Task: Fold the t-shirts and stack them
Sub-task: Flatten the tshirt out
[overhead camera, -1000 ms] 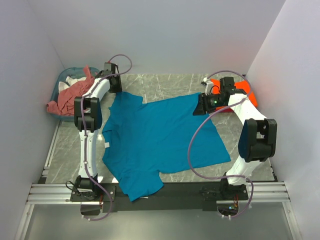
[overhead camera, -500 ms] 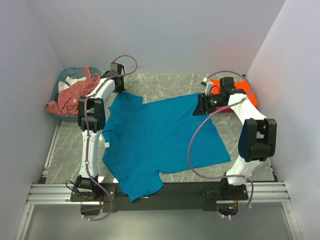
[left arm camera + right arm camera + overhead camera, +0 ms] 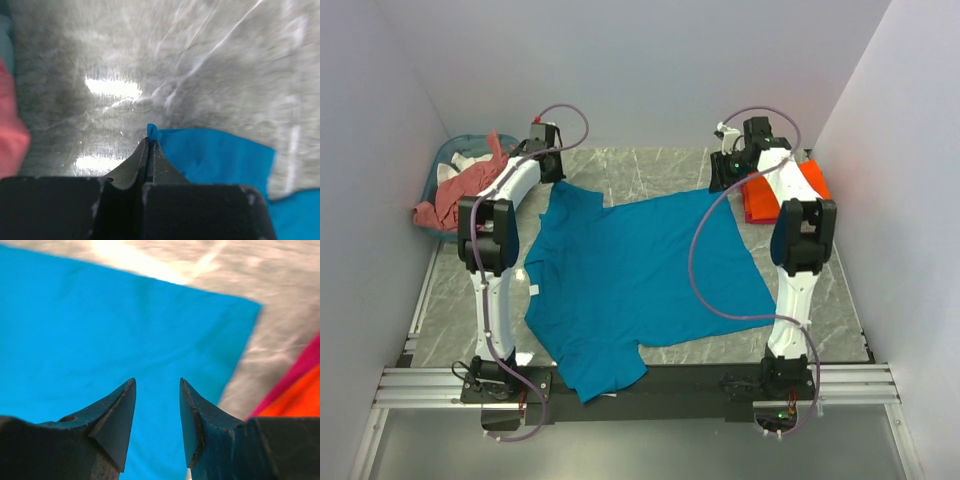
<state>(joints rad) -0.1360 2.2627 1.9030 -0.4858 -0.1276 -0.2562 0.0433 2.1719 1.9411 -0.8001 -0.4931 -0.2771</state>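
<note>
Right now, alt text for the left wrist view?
The left claw, shut, pinches a corner of the teal-blue cloth t-shirt over the grey marble tabletop. A salmon-pink cloth shows blurred at the left edge.

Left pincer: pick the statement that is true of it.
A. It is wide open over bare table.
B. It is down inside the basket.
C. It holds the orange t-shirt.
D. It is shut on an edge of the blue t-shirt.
D: in the left wrist view the left pincer has its tips pressed together, with a small fold of the blue t-shirt pinched between them.
</note>
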